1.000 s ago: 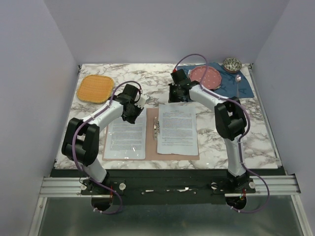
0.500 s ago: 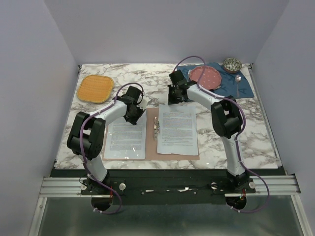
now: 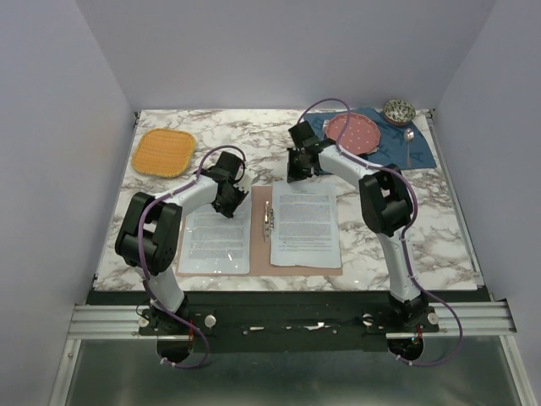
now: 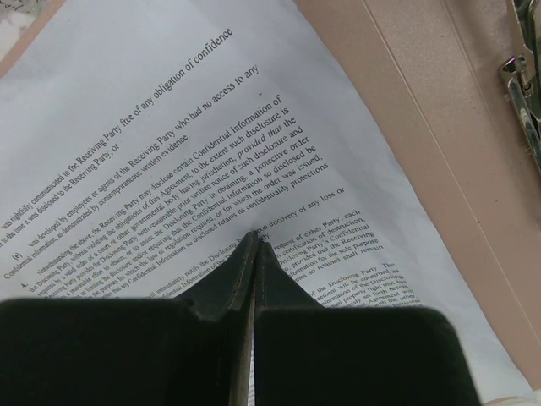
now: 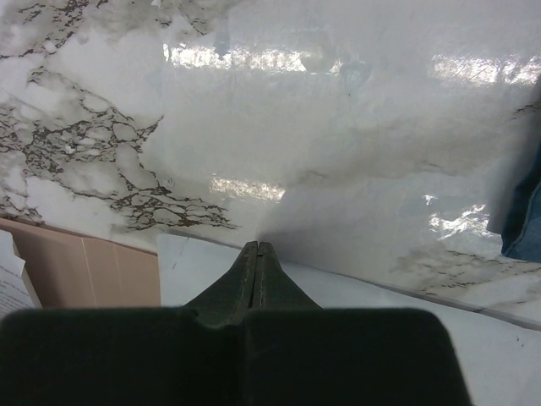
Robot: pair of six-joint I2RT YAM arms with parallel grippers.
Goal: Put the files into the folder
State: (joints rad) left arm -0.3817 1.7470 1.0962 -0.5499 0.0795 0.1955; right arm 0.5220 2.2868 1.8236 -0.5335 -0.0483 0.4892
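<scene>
**Layout.** The folder (image 3: 260, 247) lies open and flat at the near middle of the worktop (image 3: 254, 139), with the files on it. The left sheet (image 3: 215, 241) is on the left leaf and the right sheet (image 3: 305, 224) on the right leaf. The metal clip (image 3: 270, 218) sits at the spine between them.

**Left tool** (image 4: 254, 244). The jaws are fully together and hold nothing. The tips rest on the printed face of the left sheet, toward its far end.

**Right tool** (image 5: 258, 247). The jaws are likewise together, with the tips at the far edge of the right sheet. You cannot tell whether they nip that edge.

**Handling.**
- **Sheets:** Treat each one as very light, thin and floppy. It likely slides readily on the smooth card and buckles if you push it edge-on.
- **To shift a sheet:** Press down with closed tips and drag.
- **To lift a sheet:** Pinch a free edge or corner and expect the rest to droop.
- **Folder:** It looks stiffer, yet it is thin. To fold a leaf over, take it at its outer edge, away from the clip.
</scene>
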